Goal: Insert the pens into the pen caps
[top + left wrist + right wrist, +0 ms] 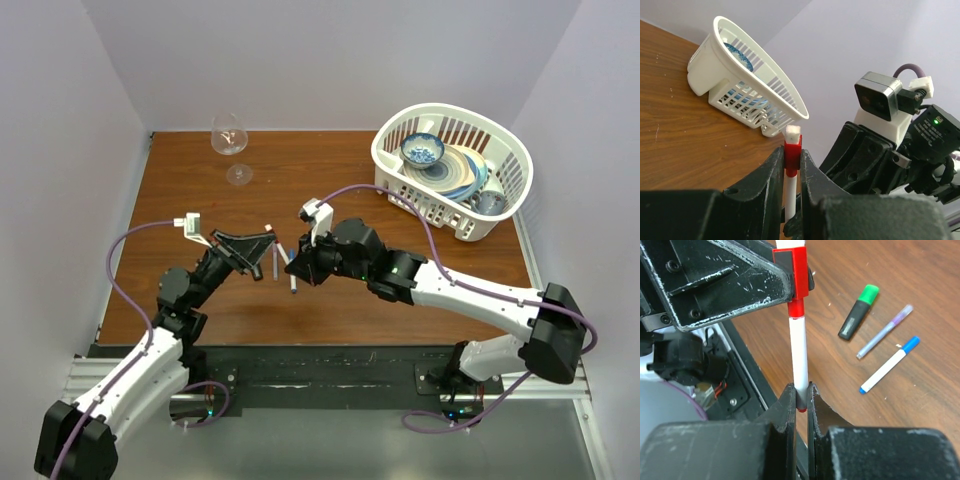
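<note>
My left gripper (792, 161) is shut on the red cap (792, 151), which also shows in the right wrist view (799, 275). My right gripper (801, 396) is shut on the lower end of the thin white pen (800, 347). The pen's upper end sits inside the red cap, and the pen spans the gap between both grippers above the table. A black marker with a green end (858, 312), a thin purple-grey pen (885, 332) and a white pen with a blue end (889, 365) lie on the wood. The grippers meet at the table's middle (280, 256).
A white basket (505, 190) with dishes stands at the back right and also shows in the left wrist view (705, 65). A wine glass (230, 140) stands at the back. The table's dark front edge (747, 365) lies in front of the held pen.
</note>
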Available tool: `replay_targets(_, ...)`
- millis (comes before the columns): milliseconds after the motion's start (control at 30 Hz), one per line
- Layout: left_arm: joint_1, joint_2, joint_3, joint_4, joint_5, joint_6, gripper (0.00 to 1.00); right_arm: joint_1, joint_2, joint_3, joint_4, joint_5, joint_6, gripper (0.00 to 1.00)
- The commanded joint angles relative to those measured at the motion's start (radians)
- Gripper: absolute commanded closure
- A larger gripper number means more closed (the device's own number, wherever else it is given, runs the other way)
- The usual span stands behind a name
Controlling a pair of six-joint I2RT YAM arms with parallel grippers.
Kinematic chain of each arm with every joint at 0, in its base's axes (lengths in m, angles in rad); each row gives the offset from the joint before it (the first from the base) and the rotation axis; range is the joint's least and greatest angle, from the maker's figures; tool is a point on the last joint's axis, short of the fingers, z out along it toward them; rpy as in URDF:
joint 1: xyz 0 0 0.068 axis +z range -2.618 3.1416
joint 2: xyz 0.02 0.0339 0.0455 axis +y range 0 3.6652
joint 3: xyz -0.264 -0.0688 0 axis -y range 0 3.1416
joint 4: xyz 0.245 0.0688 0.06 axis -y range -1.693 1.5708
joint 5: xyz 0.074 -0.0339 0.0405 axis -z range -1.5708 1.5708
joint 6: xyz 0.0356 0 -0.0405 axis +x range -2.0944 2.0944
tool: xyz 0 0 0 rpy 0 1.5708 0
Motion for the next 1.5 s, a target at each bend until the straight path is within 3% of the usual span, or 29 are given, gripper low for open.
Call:
replay_targets(0, -0.088, 0.032, -0.100, 0.030, 0.381, -0.080, 1.00, -0.116, -0.014, 0.134, 0.443, 0.067, 0.000, 1.00)
replay_targets(333, -0.131, 0.081, -0.106, 0.062, 0.433, -0.093, 1.00, -0.149, 0.060, 0.194, 0.460, -0.082, -0.029, 1.00)
replay_targets(533, -0.133, 0.035, -0.076, -0.148, 0.378, 0.013, 1.00, -0.150, 0.045, 0.226, 0.376, -0.047, -0.112, 1.00)
replay_targets(633, -0.133, 0.023, -0.004, -0.235, 0.343, 0.077, 1.00, -0.152, 0.022, 0.202, 0.354, -0.058, -0.117, 1.00)
replay_targets(767, -0.130, 0.018, 0.183, -0.479, 0.234, 0.229, 1.00, -0.150, -0.050, 0.087, 0.393, -0.094, -0.100, 1.00)
replay_targets(1100, -0.131, 0.082, 0.401, -0.466, 0.208, 0.263, 0.99, -0.147, -0.170, -0.041, 0.318, -0.185, -0.115, 1.00)
replay_targets(1200, -0.131, 0.101, 0.490, -0.509, 0.185, 0.294, 0.90, -0.149, -0.190, -0.065, 0.293, -0.216, -0.114, 1.00)
replay_targets(1233, -0.131, 0.111, 0.507, -0.513, 0.183, 0.300, 0.79, -0.149, -0.192, -0.074, 0.285, -0.234, -0.117, 1.00)
replay_targets(1333, -0.131, 0.130, 0.561, -0.524, 0.183, 0.317, 0.62, -0.149, -0.202, -0.094, 0.262, -0.252, -0.115, 1.00)
replay_targets(1467, -0.131, 0.139, 0.598, -0.507, 0.191, 0.329, 0.49, -0.149, -0.219, -0.118, 0.250, -0.266, -0.115, 1.00)
